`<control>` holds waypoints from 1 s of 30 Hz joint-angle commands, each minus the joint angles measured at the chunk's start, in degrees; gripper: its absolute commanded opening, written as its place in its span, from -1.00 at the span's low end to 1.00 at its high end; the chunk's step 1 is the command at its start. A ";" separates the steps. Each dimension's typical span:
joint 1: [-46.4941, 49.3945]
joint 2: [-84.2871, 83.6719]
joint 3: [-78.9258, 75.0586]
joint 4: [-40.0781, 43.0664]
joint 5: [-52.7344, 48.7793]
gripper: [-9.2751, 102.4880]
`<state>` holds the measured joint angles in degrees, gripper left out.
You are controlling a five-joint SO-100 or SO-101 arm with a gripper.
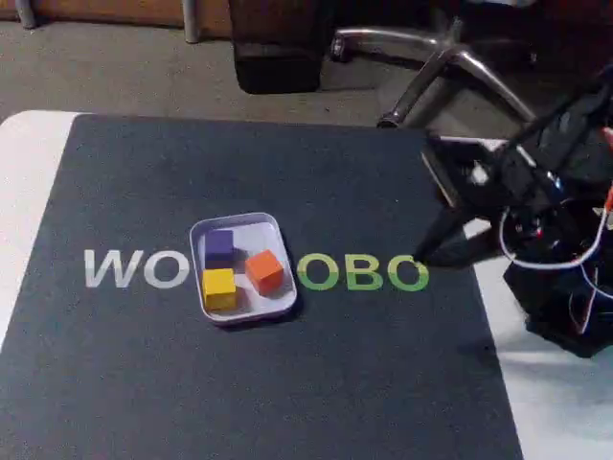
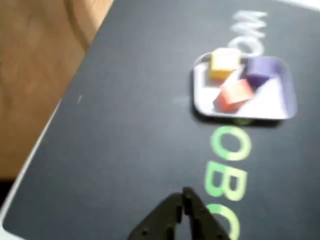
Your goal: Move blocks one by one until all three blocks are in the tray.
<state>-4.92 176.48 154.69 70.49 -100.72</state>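
Fingers: black tips (image 2: 184,197) meet at a point low in the wrist view, no gap between them, nothing held.
Gripper: black (image 1: 428,251), closed and empty, poised over the right part of the mat in the fixed view, well apart from the tray.
Arm: black body at the right edge of the fixed view (image 1: 565,240), with white and red wires looped across it.
Tray: pale dish with rounded corners (image 1: 275,230), flat on the mat, covering the middle of the printed lettering; in the wrist view it lies upper right (image 2: 277,107).
Purple block: inside the tray at its far side (image 1: 219,244), touching the yellow one.
Yellow block: inside the tray, near-left corner (image 1: 218,287) in the fixed view.
Orange block: inside the tray, right of the other two (image 1: 265,270), turned at an angle to them.
Mat: dark sheet (image 1: 287,383) with white "WO" left of the tray and green "OBO" right of it.
Table: white edge shows left and right of the mat (image 1: 24,192).
Background: chair base with chrome legs (image 1: 450,57) on the floor beyond the table.
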 commanded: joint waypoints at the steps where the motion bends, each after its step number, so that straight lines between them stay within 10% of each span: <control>1: -1.58 4.48 4.31 1.05 -0.79 -0.98; 30: -12.57 13.18 26.98 3.34 0.00 -0.78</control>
<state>-18.11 189.84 181.85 73.92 -100.63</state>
